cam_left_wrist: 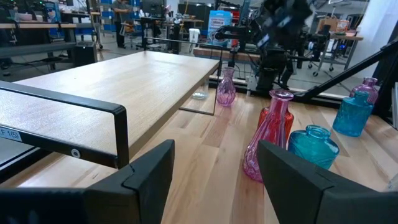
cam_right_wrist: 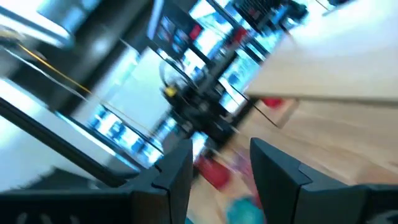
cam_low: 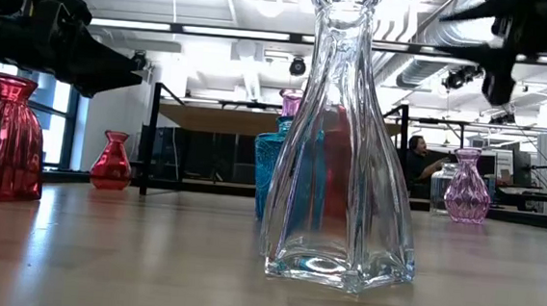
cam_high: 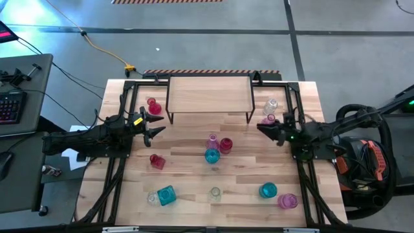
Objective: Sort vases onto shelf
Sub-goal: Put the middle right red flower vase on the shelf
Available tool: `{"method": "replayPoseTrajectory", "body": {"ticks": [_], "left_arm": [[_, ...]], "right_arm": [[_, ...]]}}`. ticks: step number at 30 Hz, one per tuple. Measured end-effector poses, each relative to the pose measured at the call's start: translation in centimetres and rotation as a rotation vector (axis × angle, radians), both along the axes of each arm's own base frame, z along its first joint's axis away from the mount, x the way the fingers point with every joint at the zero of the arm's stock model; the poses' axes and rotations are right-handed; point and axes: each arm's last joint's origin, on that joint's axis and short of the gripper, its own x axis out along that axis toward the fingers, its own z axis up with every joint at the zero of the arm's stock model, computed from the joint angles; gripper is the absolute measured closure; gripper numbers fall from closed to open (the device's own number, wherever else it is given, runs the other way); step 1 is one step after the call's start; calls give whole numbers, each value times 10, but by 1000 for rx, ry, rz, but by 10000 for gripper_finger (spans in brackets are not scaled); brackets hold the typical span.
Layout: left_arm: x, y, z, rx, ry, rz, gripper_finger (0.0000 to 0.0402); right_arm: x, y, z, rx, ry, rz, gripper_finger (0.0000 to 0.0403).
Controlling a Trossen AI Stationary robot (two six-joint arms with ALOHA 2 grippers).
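The shelf, a light wood top on thin black legs, stands at the table's far middle with nothing on it. Glass vases stand scattered upright on the tabletop. A tall pink one, a red one and a teal one cluster at the centre. My left gripper hovers open and level at the shelf's left front corner, nothing between its fingers. My right gripper hovers open near a small pink vase and a clear one, touching neither.
More vases: two red at the left; teal and clear near the front edge; teal and pink at the front right. Black frame rails run along both table sides. A person sits in the room behind.
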Motion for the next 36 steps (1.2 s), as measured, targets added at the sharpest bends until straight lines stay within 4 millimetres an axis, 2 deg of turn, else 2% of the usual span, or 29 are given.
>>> {"method": "replayPoseTrajectory", "body": {"ticks": [9,14,17,28,36], "left_arm": [[0,0,0,0,0,0,181],[0,0,0,0,1,0,181],[0,0,0,0,0,0,181],[0,0,0,0,0,0,181],[0,0,0,0,0,0,181]], "right_arm": [[5,0,65,41,-114,-58,260],[25,6,92,21,-29,-87,260],[43,11,102,-22,94,-87,260],[103,31,104,-6,563,-112,260],[137,37,87,98,788,-150,260]]}}
